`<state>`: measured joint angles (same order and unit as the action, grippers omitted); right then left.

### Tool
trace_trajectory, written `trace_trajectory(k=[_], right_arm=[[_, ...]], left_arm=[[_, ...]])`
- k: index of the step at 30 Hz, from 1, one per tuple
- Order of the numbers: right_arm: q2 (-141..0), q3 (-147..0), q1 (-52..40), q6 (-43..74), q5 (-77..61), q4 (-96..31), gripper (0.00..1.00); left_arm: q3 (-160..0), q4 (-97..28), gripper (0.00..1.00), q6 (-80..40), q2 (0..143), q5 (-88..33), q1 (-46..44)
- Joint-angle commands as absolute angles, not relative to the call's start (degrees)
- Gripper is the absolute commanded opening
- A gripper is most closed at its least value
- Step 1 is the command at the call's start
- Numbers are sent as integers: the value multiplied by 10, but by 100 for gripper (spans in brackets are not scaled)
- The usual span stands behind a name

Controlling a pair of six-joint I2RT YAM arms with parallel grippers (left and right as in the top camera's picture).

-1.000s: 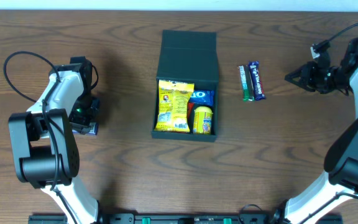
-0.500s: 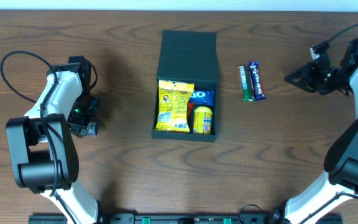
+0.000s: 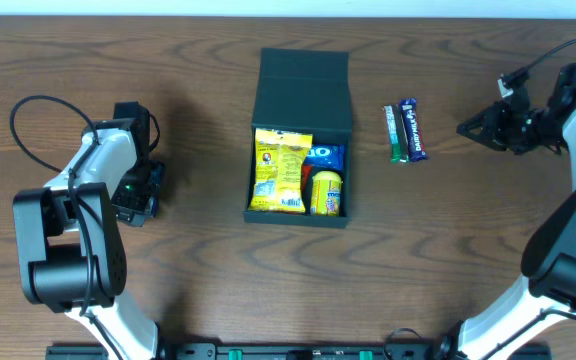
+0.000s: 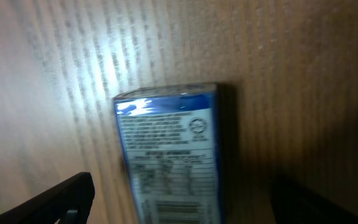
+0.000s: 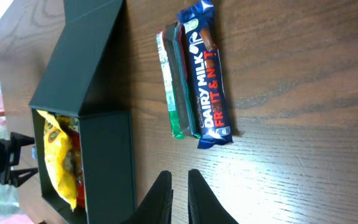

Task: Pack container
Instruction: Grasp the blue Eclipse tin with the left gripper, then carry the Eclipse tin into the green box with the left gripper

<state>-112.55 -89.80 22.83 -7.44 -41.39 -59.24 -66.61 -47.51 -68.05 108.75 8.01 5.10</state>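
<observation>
- The container [image 3: 303,95] is seen mid-table, lid flapped back, snack packets [image 3: 281,170] inside, well apart from both pincers.
- The left pincer [image 3: 138,200] is held wide open around a blue packet [image 4: 169,155]; the right pincer [image 5: 179,186] is closed, empty.
- A dark wood-grain table [image 3: 198,290] is shown.

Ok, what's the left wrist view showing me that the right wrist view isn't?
Only the left wrist: a blue packet with printed text and a barcode, lying flat between the spread fingers of the left pincer. Only the right wrist: the container, lid open, with a yellow snack bag inside; a Dairy Milk bar and a green-edged bar lying side by side next to it; the right pincer, shut and empty. Both: the wooden table.
</observation>
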Motion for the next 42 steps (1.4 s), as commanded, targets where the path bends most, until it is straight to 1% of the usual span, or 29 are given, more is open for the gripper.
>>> trace_trajectory(k=[1,8,21,25,27,29,35,36,39,40,42], right_arm=[[-1112,-899,232,-66,-423,-596,10],[-1112,-899,226,-67,-423,-596,10],[-1112,-899,223,-66,-423,-596,9],[-1112,-899,223,-66,-423,-597,9],[-1112,-899,223,-66,-423,-597,9],[-1112,-899,223,-66,-423,-598,9],[-1112,-899,223,-67,-423,-599,9],[-1112,-899,223,-67,-423,-599,9],[-1112,-899,223,-67,-423,-599,9],[-1112,-899,223,-67,-423,-598,9],[-1112,-899,223,-67,-423,-598,9]], left_arm=[[-651,-464,92,-674,1083,92,52],[-648,-442,87,-666,1083,92,52],[-621,-400,85,-669,1083,76,52],[-620,-398,81,-669,1083,74,52],[-620,-398,75,-669,1083,69,52],[-620,-398,68,-668,1083,65,52],[-620,-398,54,-657,1083,63,52],[-620,-398,47,-651,1083,63,52],[-620,-404,35,-642,1083,58,52],[-620,-407,29,-642,1083,54,52],[-621,-409,22,-640,1082,46,52]])
